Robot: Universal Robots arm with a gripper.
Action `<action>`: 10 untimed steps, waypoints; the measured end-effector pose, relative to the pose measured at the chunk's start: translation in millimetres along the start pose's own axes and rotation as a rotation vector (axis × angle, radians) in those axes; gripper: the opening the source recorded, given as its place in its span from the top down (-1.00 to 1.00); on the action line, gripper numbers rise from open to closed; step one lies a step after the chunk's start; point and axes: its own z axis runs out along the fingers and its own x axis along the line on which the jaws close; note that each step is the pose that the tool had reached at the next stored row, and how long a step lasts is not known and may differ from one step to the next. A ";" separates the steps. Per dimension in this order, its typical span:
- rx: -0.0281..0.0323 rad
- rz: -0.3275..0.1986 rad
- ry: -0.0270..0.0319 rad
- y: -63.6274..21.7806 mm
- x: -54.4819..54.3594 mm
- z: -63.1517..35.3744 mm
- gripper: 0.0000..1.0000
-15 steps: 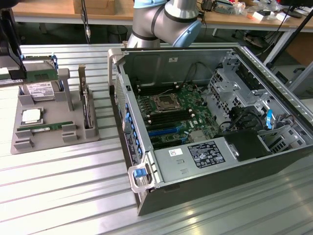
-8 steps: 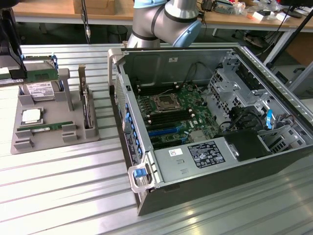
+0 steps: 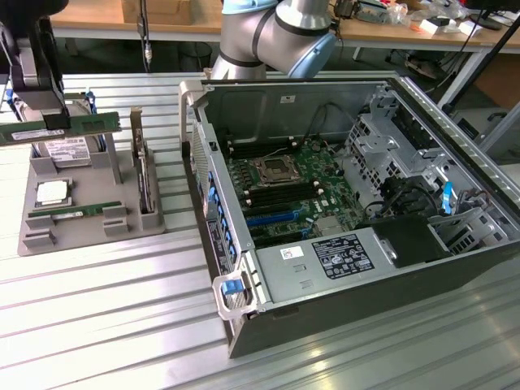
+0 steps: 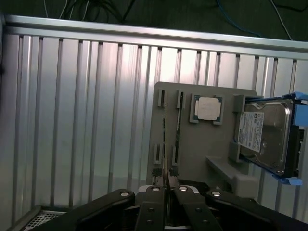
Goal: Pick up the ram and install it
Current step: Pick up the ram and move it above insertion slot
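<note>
My gripper (image 3: 45,120) is shut on the ram (image 3: 69,127), a long green stick with a white label. It hangs level above the grey parts tray (image 3: 89,236) at the exterior view's left. In the wrist view the held ram (image 4: 166,144) appears edge-on between the black fingers (image 4: 154,195) of the gripper (image 4: 167,190), over the tray (image 4: 202,149). A second green stick (image 3: 73,213) lies in the tray's front slots. The open computer case (image 3: 325,284) lies to the exterior view's right, and the black memory slots (image 3: 272,193) on its motherboard flank the CPU socket.
The tray also carries a square silver CPU (image 3: 53,192) (image 4: 208,108), a hard drive (image 3: 69,151) (image 4: 264,134) in blue rails and an upright expansion card (image 3: 145,175). The arm's grey body (image 3: 272,36) rises behind the case. The slatted aluminium table (image 3: 122,325) surrounds everything.
</note>
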 end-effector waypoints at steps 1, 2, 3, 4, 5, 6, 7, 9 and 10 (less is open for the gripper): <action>-0.0001 0.000 0.0001 -4.6 0.4 -0.1 0.73; -0.0001 0.000 0.0000 -7.8 0.7 -0.2 0.73; -0.0001 0.000 0.0000 -11.2 1.0 -0.3 0.73; 0.0000 0.000 0.0000 -14.6 1.3 -0.3 0.73; -0.0001 0.000 0.0000 -21.4 1.8 -0.4 0.73; -0.0001 0.000 0.0000 -25.6 2.2 -0.5 0.73; -0.0001 0.000 0.0001 -28.7 2.5 -0.6 0.73; -0.0001 0.000 0.0001 -35.3 3.1 -0.7 0.73; -0.0001 0.000 0.0002 -39.0 3.4 -0.8 0.73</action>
